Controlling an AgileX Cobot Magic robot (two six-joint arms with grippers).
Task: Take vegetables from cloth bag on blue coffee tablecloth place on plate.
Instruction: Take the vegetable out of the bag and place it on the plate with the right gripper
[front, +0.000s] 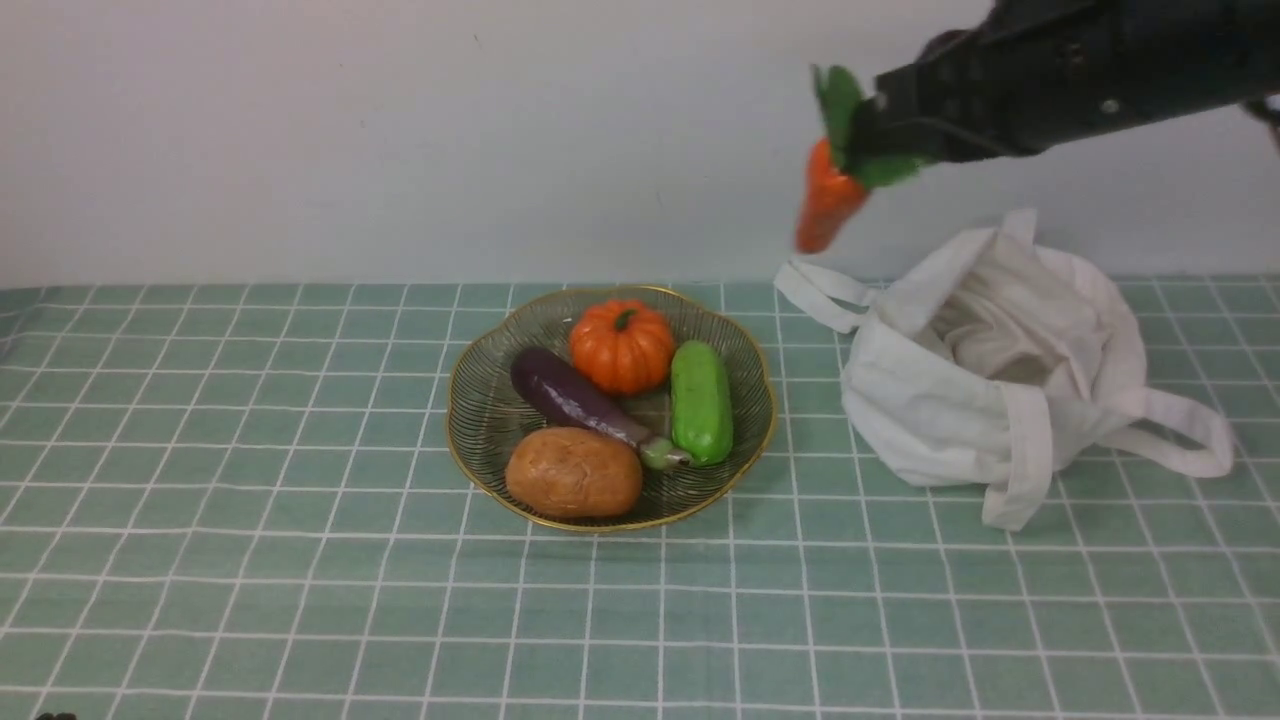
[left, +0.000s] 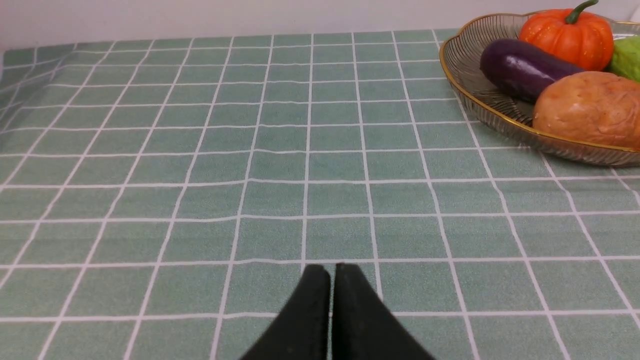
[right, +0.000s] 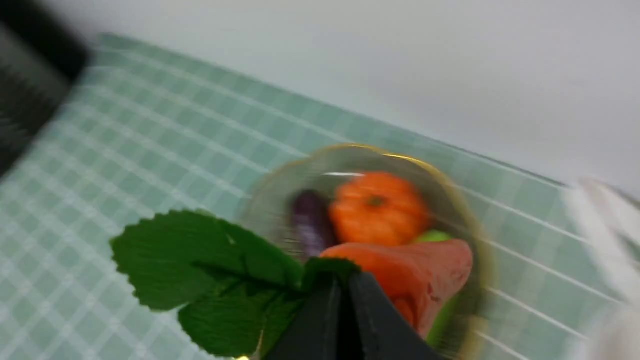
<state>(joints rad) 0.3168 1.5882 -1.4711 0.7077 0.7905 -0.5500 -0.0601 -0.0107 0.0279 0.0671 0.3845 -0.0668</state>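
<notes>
My right gripper (front: 862, 140) is shut on the leafy top of the orange carrot (front: 826, 200), which hangs high in the air between the white cloth bag (front: 1000, 370) and the wire plate (front: 470, 420). In the right wrist view the carrot (right: 410, 272) and its green leaves (right: 200, 265) sit at the closed fingers (right: 372, 320), with the plate (right: 465, 220) blurred below. The bag lies slumped and open on the teal grid tablecloth (front: 250, 500). My left gripper (left: 332, 272) is shut and empty, low over the cloth left of the plate (left: 465, 85).
The plate holds an orange pumpkin (front: 622, 346), a green cucumber (front: 700, 402), a purple eggplant (front: 570, 395) and a brown potato (front: 573, 472). The bag's strap handles (front: 1180, 440) trail onto the cloth. A pale wall stands close behind the table.
</notes>
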